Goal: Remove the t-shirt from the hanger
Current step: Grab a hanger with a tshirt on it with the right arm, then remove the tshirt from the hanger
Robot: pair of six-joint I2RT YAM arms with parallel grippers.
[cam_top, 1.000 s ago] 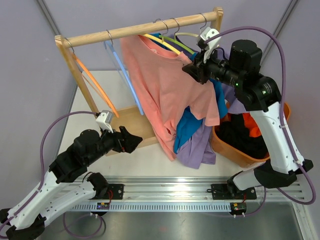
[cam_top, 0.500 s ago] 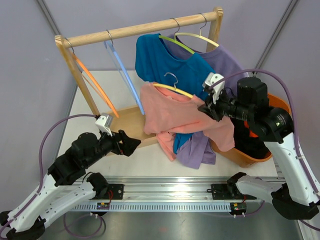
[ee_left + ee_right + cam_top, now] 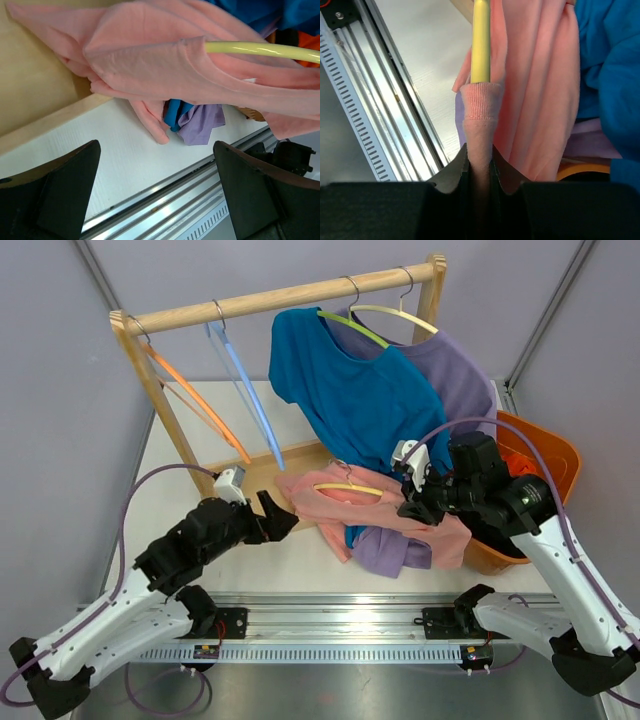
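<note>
Pink cotton t-shirt (image 3: 375, 508), on its pale-yellow plastic hanger (image 3: 345, 487), is held low over the white table (image 3: 300, 562). Right gripper (image 3: 479, 165) pinches the shirt shoulder over the hanger tip. Left gripper (image 3: 277, 515) is spread and empty. Judgement: left should take the free shoulder and peel it sideways.

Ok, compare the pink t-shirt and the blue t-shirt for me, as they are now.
The pink t-shirt is off the rail, low by the rack's wooden base; the blue t-shirt hangs from that rail. The right gripper is shut on the pink one's shoulder; nothing grips the blue one. The pink one is held up, draping from its hanger; the blue one hangs spread. Both are still on hangers, yellow and green.
</note>
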